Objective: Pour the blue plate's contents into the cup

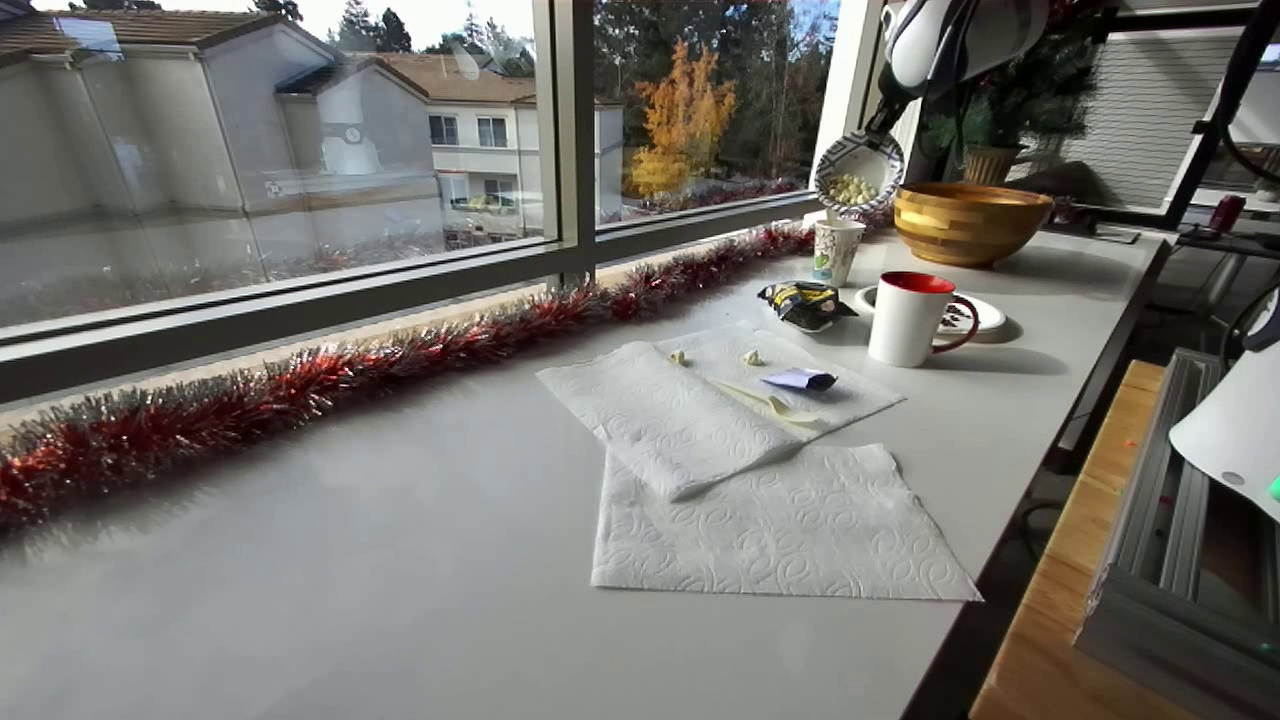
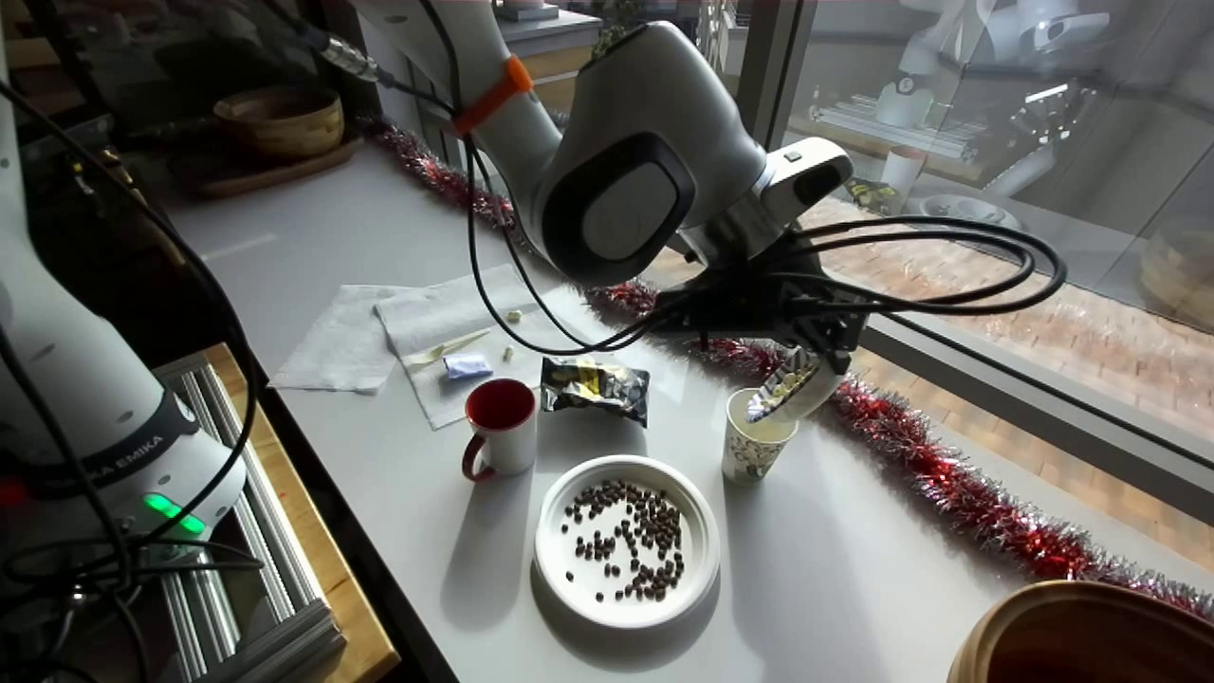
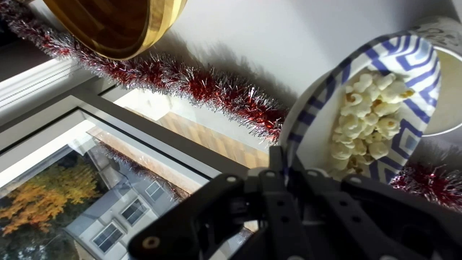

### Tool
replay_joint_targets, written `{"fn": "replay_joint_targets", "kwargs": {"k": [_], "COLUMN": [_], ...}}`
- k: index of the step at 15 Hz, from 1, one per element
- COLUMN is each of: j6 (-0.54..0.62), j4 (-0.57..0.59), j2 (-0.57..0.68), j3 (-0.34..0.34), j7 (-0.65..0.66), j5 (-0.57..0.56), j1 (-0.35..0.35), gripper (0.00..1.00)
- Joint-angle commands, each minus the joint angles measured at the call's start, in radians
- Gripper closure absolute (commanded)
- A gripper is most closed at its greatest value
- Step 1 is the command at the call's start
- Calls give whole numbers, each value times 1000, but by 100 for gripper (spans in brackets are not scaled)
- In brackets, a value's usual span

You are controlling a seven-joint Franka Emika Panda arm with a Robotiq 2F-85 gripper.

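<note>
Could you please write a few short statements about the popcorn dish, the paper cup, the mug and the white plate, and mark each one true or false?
1. The tool grips the patterned dish by its rim. True.
2. The dish is held level. False: it is tilted, with its lower edge at the mouth of the paper cup.
3. Popcorn is in the dish. True.
4. A mug stands near the white plate of small dark bits. True.
5. The mug lies on its side. False: it stands upright.

The blue plate (image 3: 420, 104) partly hides the paper cup (image 3: 451, 90).
</note>
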Motion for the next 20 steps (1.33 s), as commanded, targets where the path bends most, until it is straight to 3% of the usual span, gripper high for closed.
{"fn": "replay_joint_targets", "kwargs": {"k": [1,11,20], "j6": [80,239,353], "j4": [-25,-24,-50], "j2": [23,143,230], "j3": [-72,-202,-216], "j7": [37,53,-15], "j5": [19,61,171], "j1": [78,191,213], "gripper": [96,96,96]}}
